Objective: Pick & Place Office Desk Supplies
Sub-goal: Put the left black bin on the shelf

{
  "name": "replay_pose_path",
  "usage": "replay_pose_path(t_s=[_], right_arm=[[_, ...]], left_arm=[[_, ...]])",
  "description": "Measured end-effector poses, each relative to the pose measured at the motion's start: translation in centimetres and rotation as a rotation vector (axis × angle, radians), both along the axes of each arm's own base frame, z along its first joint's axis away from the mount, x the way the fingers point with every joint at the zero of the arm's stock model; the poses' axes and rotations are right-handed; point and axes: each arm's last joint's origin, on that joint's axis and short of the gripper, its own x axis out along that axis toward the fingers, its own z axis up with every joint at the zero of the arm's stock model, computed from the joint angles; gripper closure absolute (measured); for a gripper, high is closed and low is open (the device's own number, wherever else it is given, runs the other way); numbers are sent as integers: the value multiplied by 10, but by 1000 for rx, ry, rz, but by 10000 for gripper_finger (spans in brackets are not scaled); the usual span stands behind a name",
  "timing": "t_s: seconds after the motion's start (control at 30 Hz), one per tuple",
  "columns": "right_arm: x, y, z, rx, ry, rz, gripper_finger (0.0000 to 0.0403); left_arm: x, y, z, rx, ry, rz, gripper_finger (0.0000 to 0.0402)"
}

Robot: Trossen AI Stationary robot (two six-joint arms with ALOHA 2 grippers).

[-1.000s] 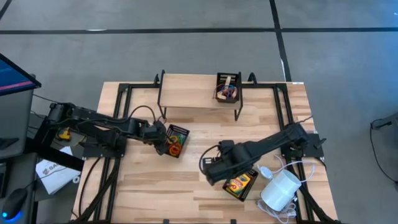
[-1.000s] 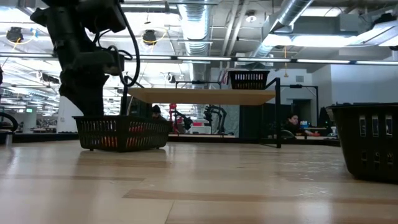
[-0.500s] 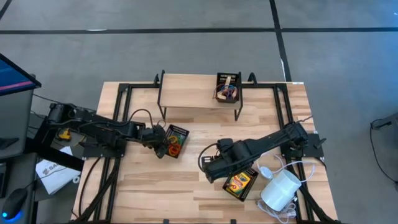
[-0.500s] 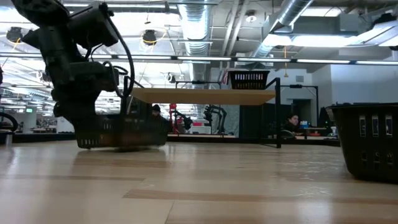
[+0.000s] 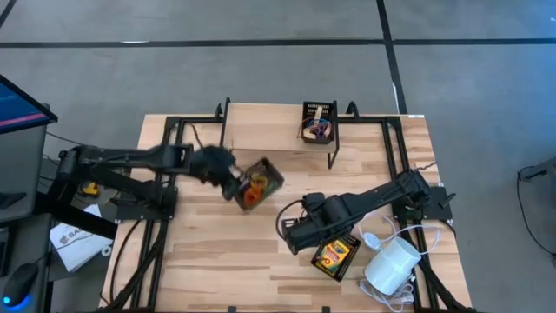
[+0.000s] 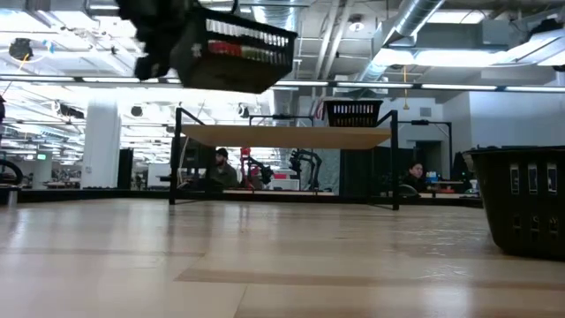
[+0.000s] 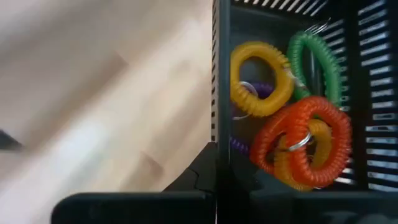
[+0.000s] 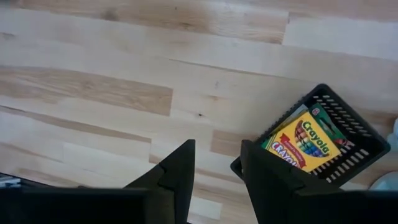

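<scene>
A black mesh tray [image 5: 261,181] holding coloured coil loops [image 7: 292,140] (orange, yellow, green, purple) hangs in the air over the table's left-centre, tilted in the low view [image 6: 237,53]. My left gripper [image 5: 229,180] is shut on it. A second black mesh tray [image 5: 337,254] with yellow-and-green crayon boxes [image 8: 308,144] rests on its base on the table at the near right. Above the wood just left of that tray my right gripper [image 8: 217,180] hovers open and touches nothing. My left gripper holds the tray by its side wall [image 7: 216,106] on the arm's side; the wall runs between the two fingers, one finger [image 7: 200,180] outside it and the other inside. It comes slanting down from the table's left. The tray is lifted clear and tilted.
A raised wooden shelf [image 5: 269,132] on black legs stands at the back, with a third mesh tray [image 5: 319,122] on its right end. A white cylinder [image 5: 391,265] with a white cord lies at the near right corner. Bare wood lies in the table's middle and near left.
My left gripper has shut on the tray's wall and risen, carrying the tray up off the table and a little toward the right and far side. The tray, which stood flat on the table, now hangs tilted, high in the low view.
</scene>
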Motion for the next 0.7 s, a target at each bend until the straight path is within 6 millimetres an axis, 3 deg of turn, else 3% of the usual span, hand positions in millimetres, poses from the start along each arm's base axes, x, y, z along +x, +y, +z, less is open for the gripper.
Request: replay_pose_path(t_s=[0.1,0.27,0.47,0.7], right_arm=[[4,-10,0,3,13,30,276],[12,-34,6,-15,16,131,276],[21,-71,16,-68,11,294,276],[24,-89,23,-120,16,464,276]], left_arm=[[2,29,20,24,27,96,401],[3,81,30,-10,95,303,401],[4,119,40,-13,87,515,401],[11,140,13,-76,246,659,401]])
